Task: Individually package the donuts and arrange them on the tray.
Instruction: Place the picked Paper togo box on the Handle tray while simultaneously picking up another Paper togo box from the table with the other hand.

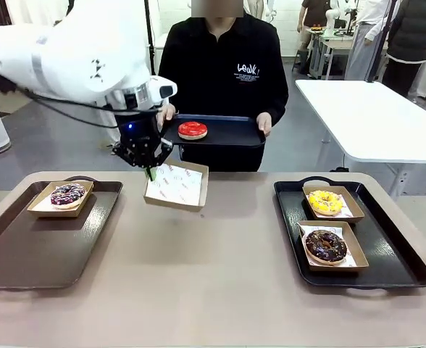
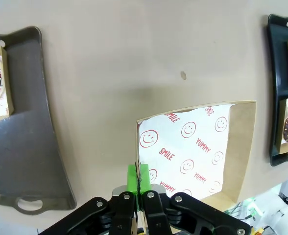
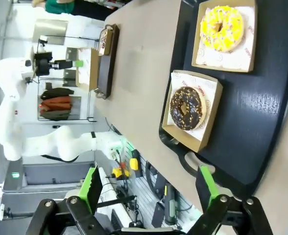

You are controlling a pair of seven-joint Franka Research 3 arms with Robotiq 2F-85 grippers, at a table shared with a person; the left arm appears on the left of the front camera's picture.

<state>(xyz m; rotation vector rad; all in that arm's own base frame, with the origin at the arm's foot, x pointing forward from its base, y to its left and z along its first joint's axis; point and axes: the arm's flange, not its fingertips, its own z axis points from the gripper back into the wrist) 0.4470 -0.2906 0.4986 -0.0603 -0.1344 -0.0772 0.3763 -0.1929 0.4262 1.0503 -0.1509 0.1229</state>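
My left gripper (image 1: 150,172) is shut on the rim of an empty cardboard box (image 1: 177,185) lined with smiley-print paper, held low over the table's far middle. In the left wrist view its green pads (image 2: 132,178) pinch the box (image 2: 195,147) wall. Behind it, a person holds a black tray (image 1: 231,132) carrying the red donut (image 1: 193,130). The purple donut (image 1: 68,194) sits boxed on the left tray (image 1: 24,250). The yellow donut (image 1: 324,202) and chocolate donut (image 1: 326,245) sit boxed on the right tray (image 1: 394,254). My right gripper (image 3: 150,188) hangs open to the right of that tray (image 3: 261,122).
A white table (image 1: 372,119) stands behind on the right, with people farther off. Bare tabletop (image 1: 198,283) lies between the two trays. The left tray has free room in front of the purple donut's box.
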